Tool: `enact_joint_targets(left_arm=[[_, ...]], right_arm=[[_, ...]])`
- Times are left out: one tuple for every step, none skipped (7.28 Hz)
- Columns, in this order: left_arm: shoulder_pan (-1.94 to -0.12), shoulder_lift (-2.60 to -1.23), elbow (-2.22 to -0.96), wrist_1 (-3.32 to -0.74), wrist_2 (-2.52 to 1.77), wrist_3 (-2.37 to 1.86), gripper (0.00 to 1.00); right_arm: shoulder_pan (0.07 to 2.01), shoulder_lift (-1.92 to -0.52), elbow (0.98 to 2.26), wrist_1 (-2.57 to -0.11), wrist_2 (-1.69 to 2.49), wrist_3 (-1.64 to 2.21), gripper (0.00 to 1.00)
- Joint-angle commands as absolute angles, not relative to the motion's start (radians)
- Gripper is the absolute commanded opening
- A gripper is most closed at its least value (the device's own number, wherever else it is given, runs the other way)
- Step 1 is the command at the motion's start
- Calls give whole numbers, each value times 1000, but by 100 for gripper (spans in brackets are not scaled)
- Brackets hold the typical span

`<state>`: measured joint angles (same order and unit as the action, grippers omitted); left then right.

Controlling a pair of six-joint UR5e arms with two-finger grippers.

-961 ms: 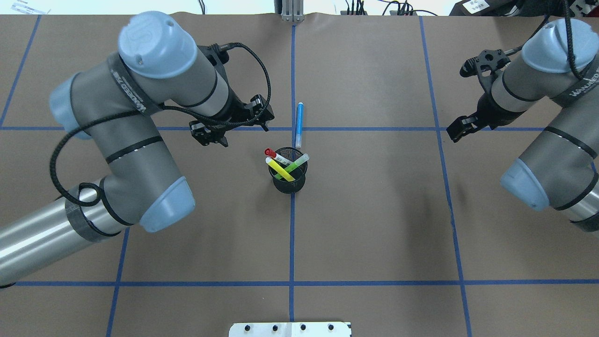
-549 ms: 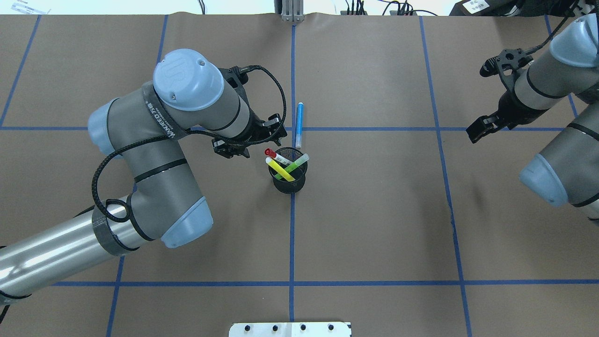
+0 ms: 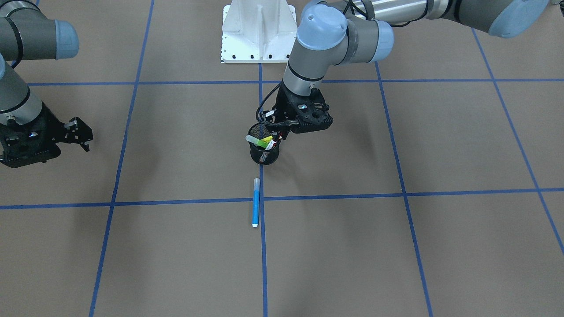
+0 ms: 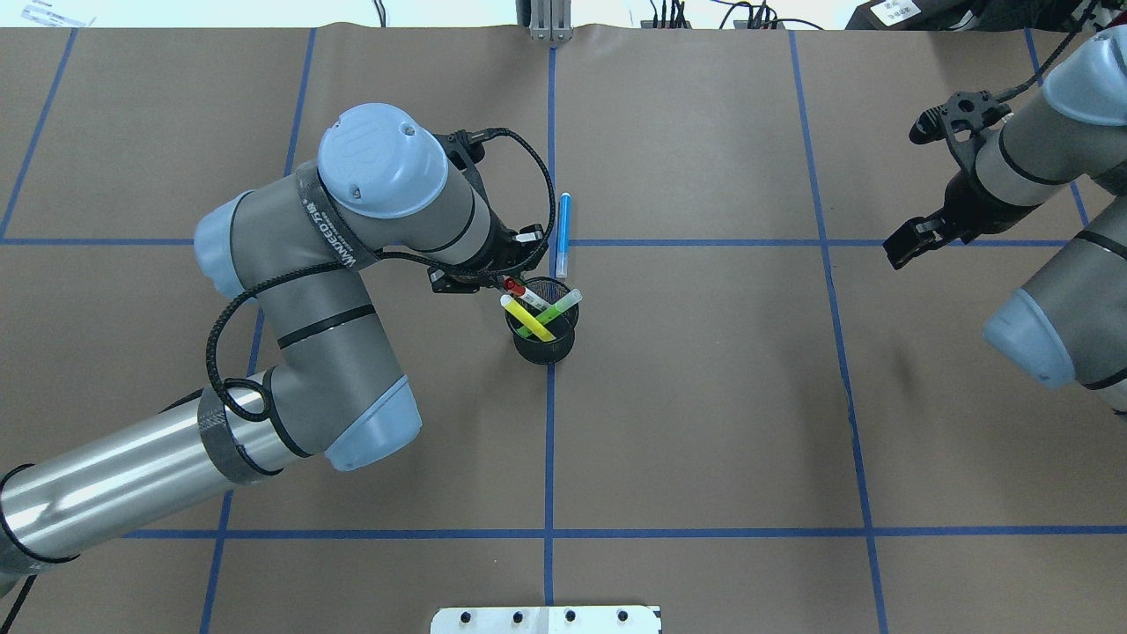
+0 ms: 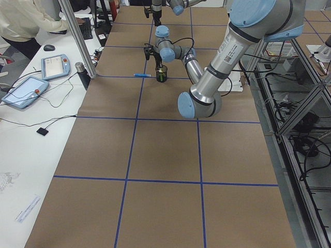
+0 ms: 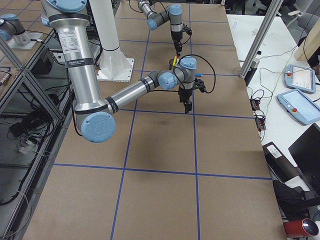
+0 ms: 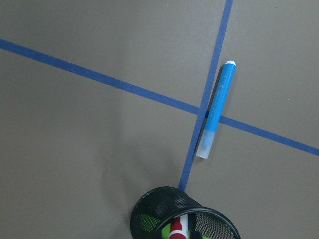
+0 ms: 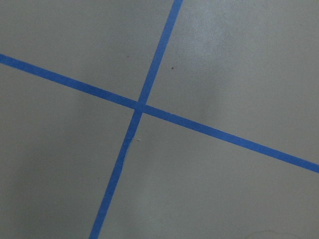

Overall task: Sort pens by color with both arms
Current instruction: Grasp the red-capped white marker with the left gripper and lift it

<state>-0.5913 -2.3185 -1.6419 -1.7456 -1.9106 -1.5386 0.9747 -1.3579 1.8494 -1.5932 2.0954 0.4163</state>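
Observation:
A black mesh cup (image 4: 544,349) stands at the table's middle and holds the yellow pen (image 4: 526,318), the green pen (image 4: 561,306) and the white pen with a red cap (image 4: 509,284). The blue pen (image 4: 563,224) lies flat on the paper just beyond the cup, along the blue tape line; it also shows in the left wrist view (image 7: 215,109). My left gripper (image 4: 511,273) is closing right over the red cap at the cup's rim (image 3: 264,156). My right gripper (image 4: 907,246) is open and empty, far off at the right.
Brown paper with a blue tape grid (image 4: 548,440) covers the table. The white pedestal (image 3: 257,31) stands at the robot's edge. Operator desks with tablets (image 5: 23,90) lie beyond the far side.
My left arm has swung right and brought its gripper from left of the cup onto the red-capped pen's top. My right arm has drawn back to the right.

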Motion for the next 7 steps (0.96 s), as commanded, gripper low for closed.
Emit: enact_joint_targets(left_arm=[[-580,-2316,-1641,-1744,-1902,-1540,23],[-580,-2318,-1641,-1744,-1902,-1542,8],[-580,-2318,-1644,-1743,-1902,-1542,0],[-580,-2318,-1663,-1737,-1904,-1540,0],[-586,-2318,-1692,-1732,-1908,-1539,0],[-594,-2319,-1744,-1674,-1910,-1533,0],[-624,-2333,-1796,-1636,-1911,-1520,0]], right_arm=[[980,-1359,1848,-1594,2095,413,99],[980,-1359,1848,-1594,2095,413,99],[980,-1359,1848,-1595,2095,405,99],[985,-1359,1847,-1597,2095,403,99],[986,-1359,1847,-1598,2095,391,99],[991,-1359,1844,-1598,2095,390,99],[994,-1359,1844,-1598,2095,390,99]])
